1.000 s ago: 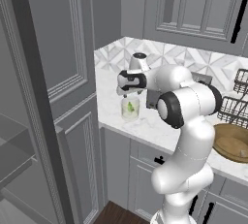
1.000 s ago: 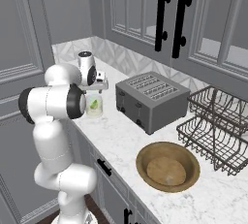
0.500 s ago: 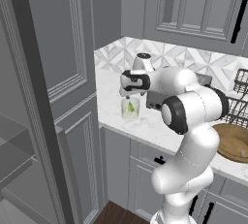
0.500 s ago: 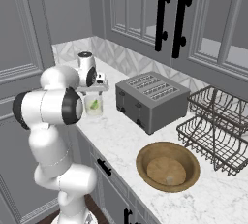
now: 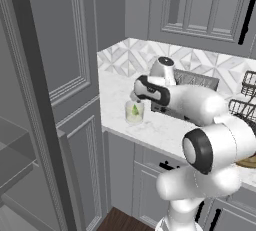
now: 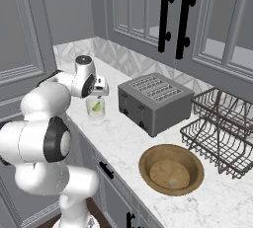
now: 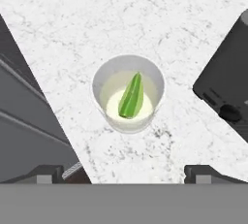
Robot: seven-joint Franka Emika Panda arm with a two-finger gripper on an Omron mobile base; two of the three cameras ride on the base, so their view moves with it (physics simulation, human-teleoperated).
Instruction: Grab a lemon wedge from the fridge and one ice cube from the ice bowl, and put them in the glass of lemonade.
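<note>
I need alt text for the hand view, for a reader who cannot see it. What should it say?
Seen from above, a short clear glass of pale lemonade stands on a white marble counter with a small yellow-green lemon wedge inside it. The open gripper hovers above it, empty, and a dark grey toaster stands beside the glass.

Home kitchen, marble counter [image 6: 123, 138], panelled cabinets [image 5: 200, 5], toaster [image 6: 154, 101], dish rack [image 6: 222, 123]

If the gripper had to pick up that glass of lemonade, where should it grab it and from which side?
Probably across the round wall of the glass of lemonade, just below the rim, coming straight down. It stands upright with bare marble counter around it; the toaster stands off to one side.
</note>
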